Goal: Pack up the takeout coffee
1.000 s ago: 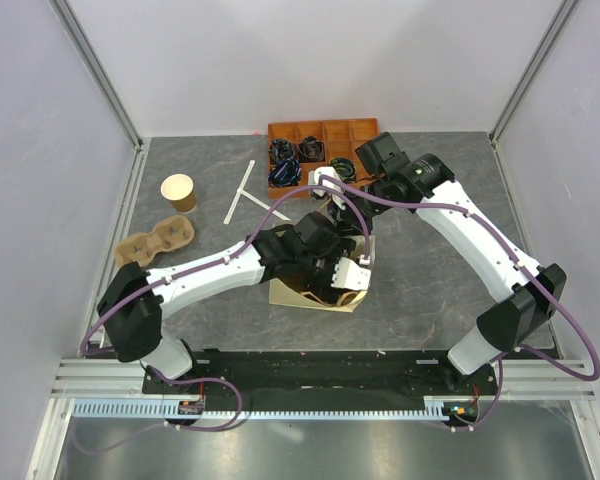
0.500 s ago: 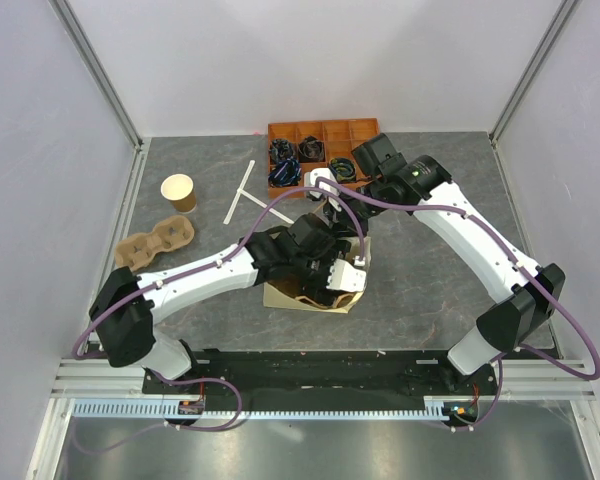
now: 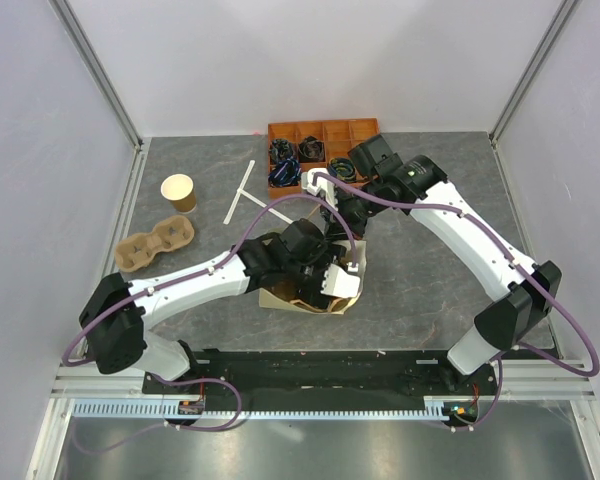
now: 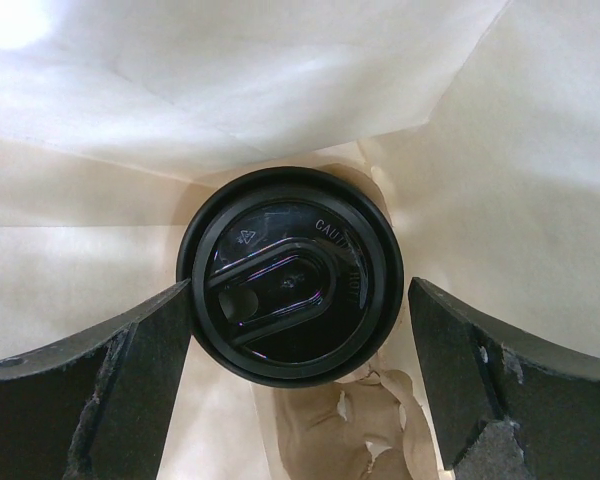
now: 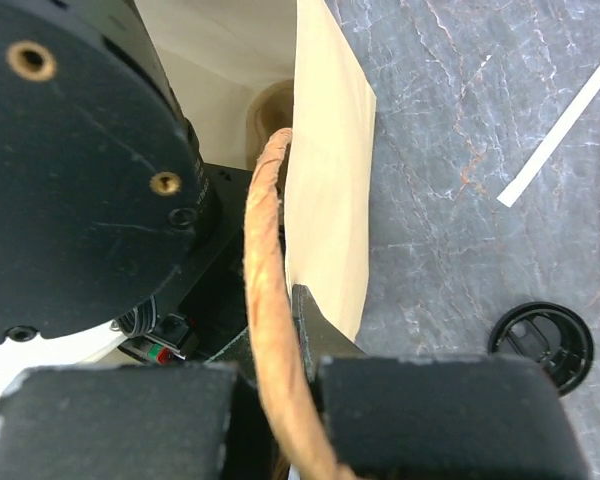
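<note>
In the left wrist view the takeout coffee (image 4: 290, 275) stands deep inside the paper bag (image 4: 480, 130), and I see only its round black lid from above. My left gripper (image 4: 300, 292) is open around it. The left finger (image 4: 100, 390) touches the lid's rim and the right finger (image 4: 500, 380) stands just off it. From above, the left gripper (image 3: 330, 280) is sunk in the mouth of the paper bag (image 3: 278, 296). My right gripper (image 5: 280, 345) is shut on the bag's twisted paper handle (image 5: 263, 250) at the bag's far edge (image 3: 348, 228).
An open brown cup without a lid (image 3: 179, 190) and a pulp cup carrier (image 3: 155, 243) sit at the left. White stir sticks (image 3: 242, 192) lie beside them. An orange compartment tray (image 3: 320, 145) stands at the back. A loose black lid (image 5: 540, 342) lies on the table near the bag.
My left arm has moved slightly to the left, and its jaws have narrowed a little. The bag and the right gripper have shifted slightly left.
</note>
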Available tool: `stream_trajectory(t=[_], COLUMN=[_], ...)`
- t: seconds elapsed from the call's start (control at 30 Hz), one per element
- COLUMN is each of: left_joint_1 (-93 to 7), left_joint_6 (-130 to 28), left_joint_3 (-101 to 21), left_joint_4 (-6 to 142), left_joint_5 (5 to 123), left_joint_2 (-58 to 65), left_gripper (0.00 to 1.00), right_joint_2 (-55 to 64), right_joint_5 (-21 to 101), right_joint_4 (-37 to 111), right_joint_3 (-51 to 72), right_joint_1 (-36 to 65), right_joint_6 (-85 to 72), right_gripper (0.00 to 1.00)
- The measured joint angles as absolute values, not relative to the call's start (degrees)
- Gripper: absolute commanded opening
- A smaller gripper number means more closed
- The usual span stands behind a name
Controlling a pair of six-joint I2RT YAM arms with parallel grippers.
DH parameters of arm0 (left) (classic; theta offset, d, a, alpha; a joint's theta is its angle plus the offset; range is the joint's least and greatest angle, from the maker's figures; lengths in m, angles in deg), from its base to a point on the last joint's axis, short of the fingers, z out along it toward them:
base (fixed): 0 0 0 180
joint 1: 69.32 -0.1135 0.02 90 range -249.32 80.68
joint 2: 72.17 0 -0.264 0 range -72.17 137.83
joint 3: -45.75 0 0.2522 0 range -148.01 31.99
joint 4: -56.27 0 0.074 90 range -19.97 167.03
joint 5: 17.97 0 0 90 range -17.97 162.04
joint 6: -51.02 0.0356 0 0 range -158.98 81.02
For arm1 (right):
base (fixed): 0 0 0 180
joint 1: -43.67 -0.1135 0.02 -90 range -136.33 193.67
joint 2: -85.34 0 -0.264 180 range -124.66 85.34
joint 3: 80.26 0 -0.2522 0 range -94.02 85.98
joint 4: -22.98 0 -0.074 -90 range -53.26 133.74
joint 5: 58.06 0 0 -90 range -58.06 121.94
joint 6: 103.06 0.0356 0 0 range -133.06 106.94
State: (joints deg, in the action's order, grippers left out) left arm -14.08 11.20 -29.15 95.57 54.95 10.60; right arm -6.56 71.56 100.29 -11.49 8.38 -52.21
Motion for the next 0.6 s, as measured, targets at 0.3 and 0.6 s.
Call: stream_trajectory(t=[0.3, 0.6], left_joint_1=[-14.08, -14.08], left_joint_6=[11.46, 11.46], left_joint_3=[-28.67, -28.63], left_joint_4=[94.74, 94.21], left_joint_5=[55.65, 55.94], left_joint_2=[10.38, 10.38], left_gripper=[0.93, 0.93], right_joint_2=[-7.63, -7.63], right_joint_5=[72.78, 72.74], right_joint_4=[100.81, 100.44], right_joint_3=[-12.6, -12.73], right_joint_1=[9.1, 9.52], right_joint_6=[-50.16, -48.67], right_gripper=[0.0, 0.0])
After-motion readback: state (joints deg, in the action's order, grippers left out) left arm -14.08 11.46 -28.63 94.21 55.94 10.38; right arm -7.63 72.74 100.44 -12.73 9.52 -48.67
